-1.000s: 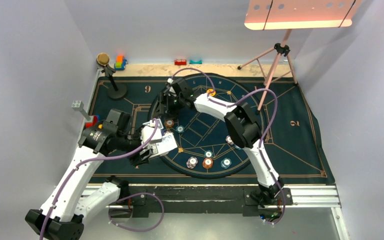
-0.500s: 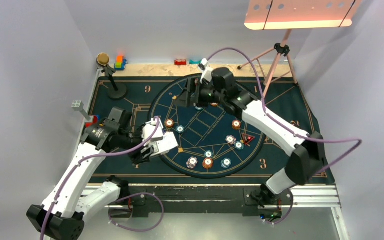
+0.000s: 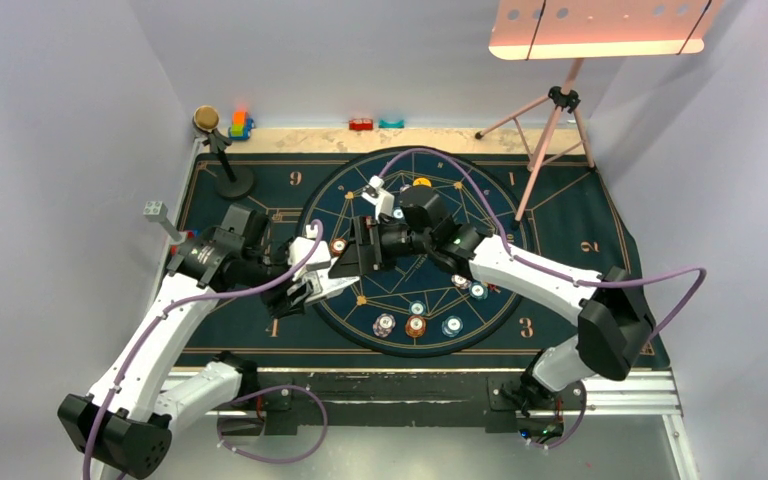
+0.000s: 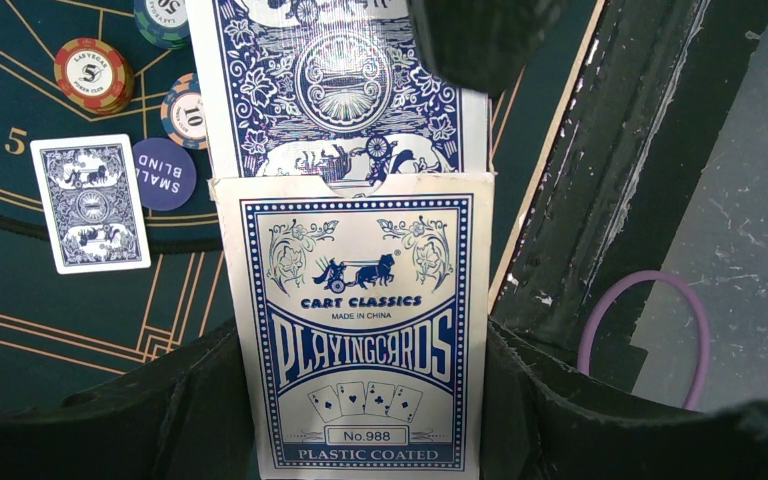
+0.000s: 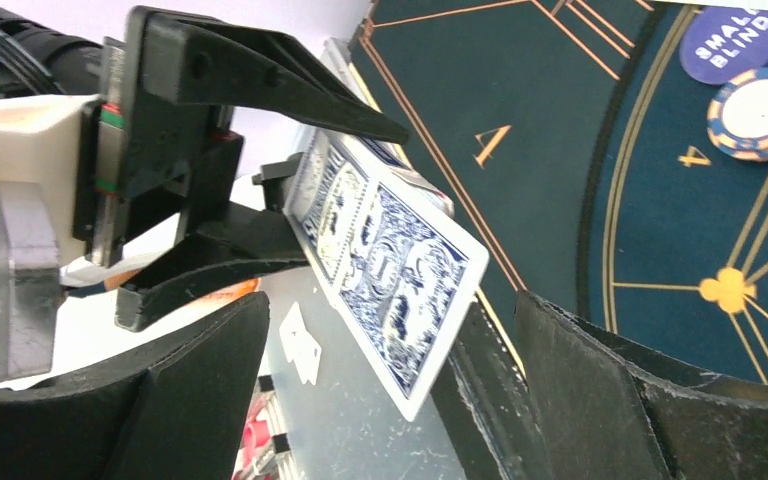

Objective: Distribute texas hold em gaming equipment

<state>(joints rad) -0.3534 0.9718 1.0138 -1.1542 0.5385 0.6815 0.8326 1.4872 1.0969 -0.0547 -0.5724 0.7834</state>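
Note:
My left gripper (image 4: 360,385) is shut on a blue-and-white playing-card box (image 4: 355,330), held over the mat's left part. Blue-backed cards (image 4: 345,90) stick out of the box's open end. My right gripper (image 5: 390,330) stands open, one jaw on each side of the cards' free corner (image 5: 400,260), and neither jaw touches them. From above, the right gripper (image 3: 348,262) meets the box (image 3: 322,288) left of the mat's centre. One card (image 4: 92,203) lies face down beside the small-blind button (image 4: 164,173). Several chips (image 3: 415,325) sit on the round mat.
A stand with a round base (image 3: 222,150) is at the back left, with toy blocks (image 3: 239,124) along the back edge. A tripod (image 3: 556,110) stands at the back right. The metal rail (image 3: 620,390) runs along the near edge. A grey block (image 3: 154,210) sits left.
The right arm swung from the mat's far side back toward me and left, up to the card box, and its jaws opened wider. The left gripper kept hold of the box and shifted slightly.

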